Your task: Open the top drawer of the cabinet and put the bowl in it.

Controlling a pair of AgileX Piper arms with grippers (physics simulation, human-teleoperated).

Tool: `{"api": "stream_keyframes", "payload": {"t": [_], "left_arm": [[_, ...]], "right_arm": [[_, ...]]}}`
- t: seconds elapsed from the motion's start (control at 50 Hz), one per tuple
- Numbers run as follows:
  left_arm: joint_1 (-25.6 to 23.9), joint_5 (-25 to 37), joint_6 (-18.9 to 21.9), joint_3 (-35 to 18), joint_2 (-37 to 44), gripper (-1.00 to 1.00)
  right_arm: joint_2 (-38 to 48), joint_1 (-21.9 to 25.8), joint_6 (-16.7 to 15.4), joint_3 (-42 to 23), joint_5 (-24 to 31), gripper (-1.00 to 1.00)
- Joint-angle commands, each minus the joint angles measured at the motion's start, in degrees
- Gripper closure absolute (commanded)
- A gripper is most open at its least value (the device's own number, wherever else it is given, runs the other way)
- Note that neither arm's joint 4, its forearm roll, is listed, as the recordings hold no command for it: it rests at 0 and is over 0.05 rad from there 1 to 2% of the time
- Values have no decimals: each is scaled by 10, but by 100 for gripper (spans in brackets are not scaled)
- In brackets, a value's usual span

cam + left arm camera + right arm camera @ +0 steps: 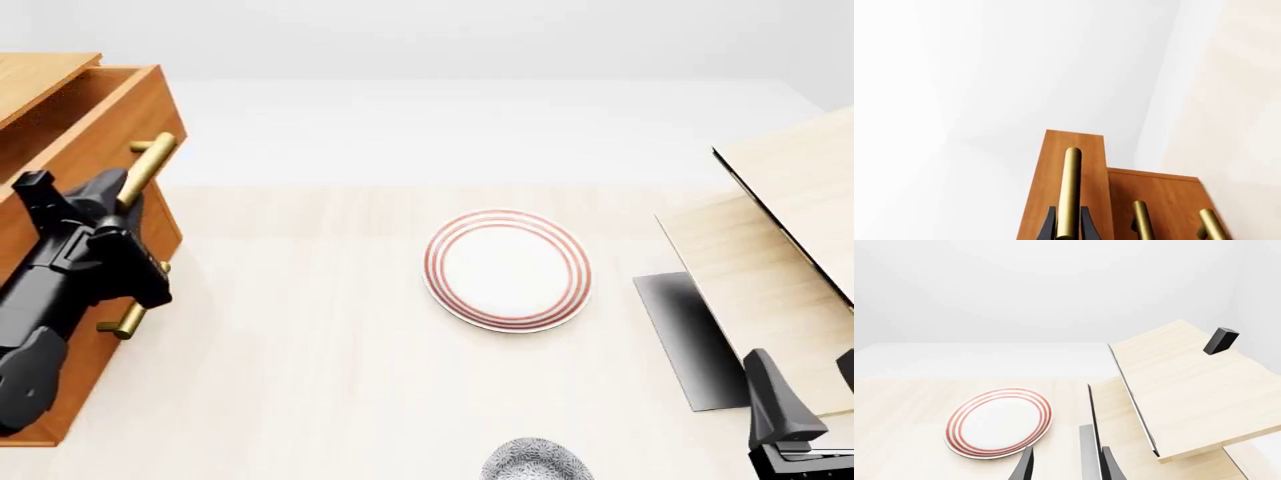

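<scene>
Plate [507, 269] mid-table, between cabinet [80, 130] and light-wood furniture.

Simulated tabletop scene, not a real room: flat renders, blank white walls and backdrop, no clutter. My workspace is a pale wood-grain table [334, 380] dressed like a bit of a home dining or kitchen setup. Landmark is the red-ringed white plate [509, 269] mid-table. Far left of the plate stands an orange-brown wooden cabinet [60, 395] with brass bar handles, household-style. Right of the plate sits pale light-wood furniture with a black edge [787, 210]. Nearer me than the plate, a speckled bowl [537, 463] at the front view's lower edge. Tableware plus furniture props say domestic mock-up.
</scene>
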Motion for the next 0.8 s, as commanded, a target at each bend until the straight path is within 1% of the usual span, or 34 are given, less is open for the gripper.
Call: {"api": "stream_keyframes", "payload": {"t": [0.02, 0.2, 0.22, 0.28, 0.32, 0.44, 0.46, 0.54, 0.56, 0.64, 0.72, 0.76, 0.8], "left_arm": [[-43, 4, 4, -25, 10, 100], [-57, -19, 11, -7, 12, 100], [-59, -9, 10, -9, 6, 100], [-63, -10, 11, -2, 2, 100], [-65, -24, 16, 7, 5, 100], [-74, -19, 14, 10, -5, 100], [-76, -33, 17, 17, 0, 100], [-83, -32, 15, 19, 2, 100], [-84, -32, 14, 18, 1, -100], [-89, -15, 4, 18, -21, -100], [-93, -15, 6, 23, -27, -100], [-102, 10, -3, 15, -41, -100], [-105, -14, 8, 28, -39, -100]], "right_arm": [[-1, 0, 0, 0, 0, -100], [-1, 0, 0, 0, 0, -100], [-1, 0, 0, 0, 0, -100], [-1, 0, 0, 0, 0, -100], [-1, 0, 0, 0, 0, -100], [-1, 0, 0, 0, 0, -100], [-1, 0, 0, 0, 0, -100], [-1, 0, 0, 0, 0, -100], [-1, 0, 0, 0, 0, -100], [-1, 0, 0, 0, 0, -100], [-1, 0, 0, 0, 0, -100], [0, 0, 0, 0, 0, -100], [-1, 0, 0, 0, 0, -100]]}}
